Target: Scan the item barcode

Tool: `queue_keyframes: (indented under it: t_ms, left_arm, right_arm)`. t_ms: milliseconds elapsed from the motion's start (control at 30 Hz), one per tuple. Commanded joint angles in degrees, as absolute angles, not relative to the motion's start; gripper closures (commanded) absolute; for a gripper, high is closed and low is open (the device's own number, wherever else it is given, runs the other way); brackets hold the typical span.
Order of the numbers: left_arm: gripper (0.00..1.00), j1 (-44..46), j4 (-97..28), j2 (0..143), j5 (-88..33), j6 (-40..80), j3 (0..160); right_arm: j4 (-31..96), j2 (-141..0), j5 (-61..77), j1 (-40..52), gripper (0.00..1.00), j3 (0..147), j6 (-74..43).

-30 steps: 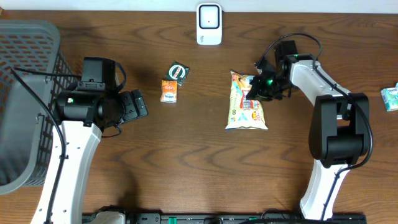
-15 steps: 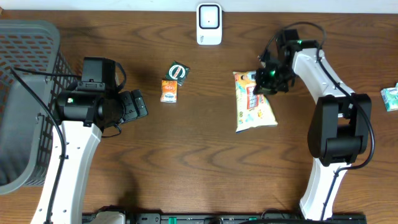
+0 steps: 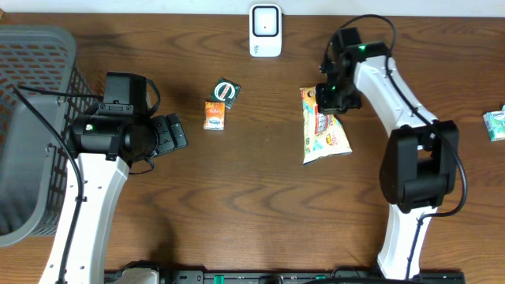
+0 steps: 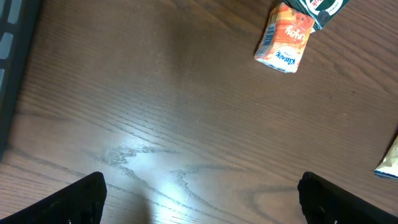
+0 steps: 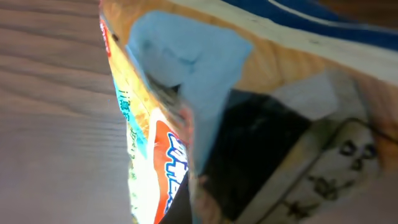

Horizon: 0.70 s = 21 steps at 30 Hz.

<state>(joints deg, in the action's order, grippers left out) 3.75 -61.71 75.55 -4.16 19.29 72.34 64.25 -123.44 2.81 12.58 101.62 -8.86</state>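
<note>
Starting at the left edge, there's a grey plastic basket [image 3: 31, 118], and next to it the left arm [image 3: 102, 138] is parked well above bare wood. Its wrist view shows the left jaws spread wide with nothing between them. Just past them sit a little orange carton [image 3: 214, 115] and a square green packet [image 3: 226, 91], touching each other, and neither has anything to do with the scan as far as I can judge. The white scanner [image 3: 265, 30] stands at the far edge of the tabletop [image 3: 237, 205], about centre. Right of that is the actual item, a snack bag [image 3: 325, 134], and the right jaws are clamped shut on its far end, the end nearest the scanner. Up close in the right wrist view it's all bag [image 5: 149, 155] with the wrapper crumpled into the grip. The bag's long axis runs roughly near-to-far, trailing back from the jaws toward the robot with a slight lean. I can't tell whether its near end is dragging on the wood or hanging clear. The scanner is off to the left and a bit farther out from the jaws, so the right arm [image 3: 394, 87] is obviously the one for this job, and I'd guess it has to swing the printed face across. A teal packet [image 3: 495, 124] sits way off at the right edge. The surface is dark wood grain with some glare, and there's a pale wall behind it.
</note>
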Motion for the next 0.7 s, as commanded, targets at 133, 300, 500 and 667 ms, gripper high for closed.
queue_keyframes:
  t_ms: [133,300,500,667]
  left_arm:
    - [0.02,3.44,-62.04,75.55,-4.01,19.18,72.38]
    - [0.02,3.44,-62.04,75.55,-4.01,19.18,72.38]
    - [0.02,3.44,-62.04,75.55,-3.99,19.18,72.38]
    - [0.02,3.44,-62.04,75.55,-4.01,19.18,72.38]
  right_arm:
    - [64.23,-122.04,-13.61,18.13,0.99,103.15,-12.86]
    - [63.75,-118.78,-20.84,20.08,0.99,103.2,-12.86]
    - [64.31,-115.5,-30.17,21.98,0.99,103.2,-12.88]
    - [64.29,-115.44,-39.11,23.68,0.99,102.96,-12.82]
